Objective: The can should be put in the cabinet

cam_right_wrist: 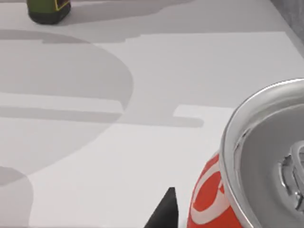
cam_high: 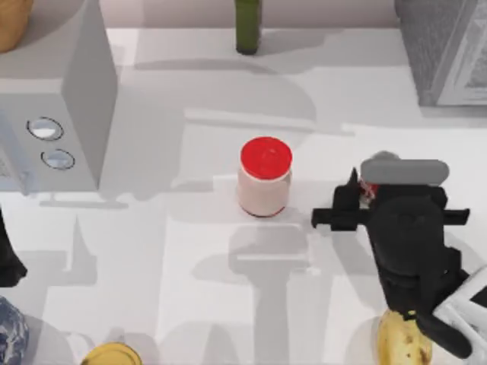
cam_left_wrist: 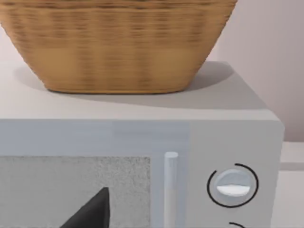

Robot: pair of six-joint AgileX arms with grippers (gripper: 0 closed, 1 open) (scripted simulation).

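The can point(cam_right_wrist: 211, 197) stands upright on the white table at the right, with its silver top and red label close under the right wrist camera. From above only a sliver of the can point(cam_high: 368, 190) shows under my right gripper point(cam_high: 371, 185). One black fingertip point(cam_right_wrist: 165, 211) is right beside the can, and a thin strip of table shows between them. The cabinet point(cam_high: 437, 46), dark grey and speckled, sits at the back right corner, well beyond the can. My left arm point(cam_high: 7, 262) is parked at the left edge, with one fingertip point(cam_left_wrist: 92, 209) facing the knobbed box.
A pink jar with a red lid point(cam_high: 265, 179) stands mid-table, left of the can. The light grey box with two knobs point(cam_high: 68, 91) carries a wicker basket point(cam_left_wrist: 118, 42). A green bottle point(cam_high: 247, 26) is at the back. A banana point(cam_high: 403, 342) lies at the front right.
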